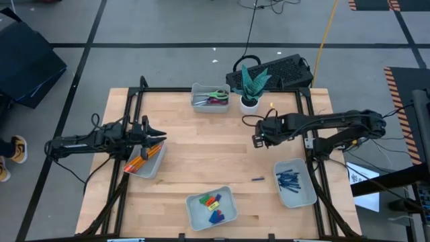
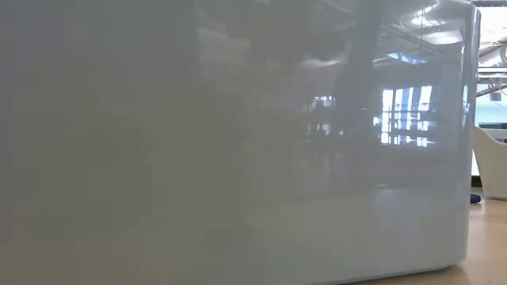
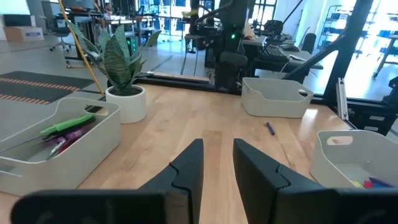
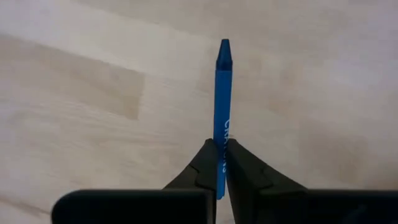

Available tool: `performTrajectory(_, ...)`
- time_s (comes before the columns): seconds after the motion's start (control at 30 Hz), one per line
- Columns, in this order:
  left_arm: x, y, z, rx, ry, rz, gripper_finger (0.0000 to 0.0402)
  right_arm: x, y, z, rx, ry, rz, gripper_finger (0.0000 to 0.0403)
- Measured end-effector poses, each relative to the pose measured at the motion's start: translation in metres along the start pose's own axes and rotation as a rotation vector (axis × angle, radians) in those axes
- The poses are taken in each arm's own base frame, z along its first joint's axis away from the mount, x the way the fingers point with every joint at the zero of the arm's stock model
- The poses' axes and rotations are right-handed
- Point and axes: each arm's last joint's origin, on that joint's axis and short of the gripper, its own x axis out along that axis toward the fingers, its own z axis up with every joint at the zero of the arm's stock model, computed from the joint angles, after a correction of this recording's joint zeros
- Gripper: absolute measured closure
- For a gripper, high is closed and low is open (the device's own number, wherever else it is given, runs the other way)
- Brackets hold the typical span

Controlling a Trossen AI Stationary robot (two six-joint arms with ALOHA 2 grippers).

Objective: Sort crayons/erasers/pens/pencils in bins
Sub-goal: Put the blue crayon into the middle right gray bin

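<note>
Fingers of the right gripper hover mid-tabletop, beside the crayon bin; left gripper sits over the pencil bin. Left wrist view: fingers parted, holding nothing. Right wrist view: fingers pinch a blue crayon.

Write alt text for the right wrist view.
The right gripper is shut on a blue crayon, which points away from the camera with its tip free. Behind it is bare light wooden table.
</note>
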Motion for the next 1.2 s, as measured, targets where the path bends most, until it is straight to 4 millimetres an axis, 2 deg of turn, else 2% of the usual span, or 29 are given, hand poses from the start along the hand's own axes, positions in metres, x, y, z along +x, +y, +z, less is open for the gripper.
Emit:
performTrajectory(0.13,0.0,0.0,0.0,0.0,0.0,0.0,0.0314,-0.021,0.002,-0.005,-0.076,-0.003,-0.065,0.0394)
performTrajectory(0.3,0.0,0.0,0.0,0.0,0.0,0.0,0.0314,-0.04,0.01,-0.015,-0.192,-0.002,-0.044,0.0394)
performTrajectory(0.57,0.0,0.0,0.0,0.0,0.0,0.0,0.0314,-0.047,0.018,-0.052,-0.466,0.111,0.021,0.0394)
performTrajectory(1.03,0.0,0.0,0.0,0.0,0.0,0.0,0.0314,-0.066,0.009,-0.115,-0.593,0.168,0.094,0.0394)
performTrajectory(1.2,0.0,0.0,0.0,0.0,0.001,0.0,0.0314,-0.066,0.006,-0.136,-0.636,0.198,0.093,0.0394)
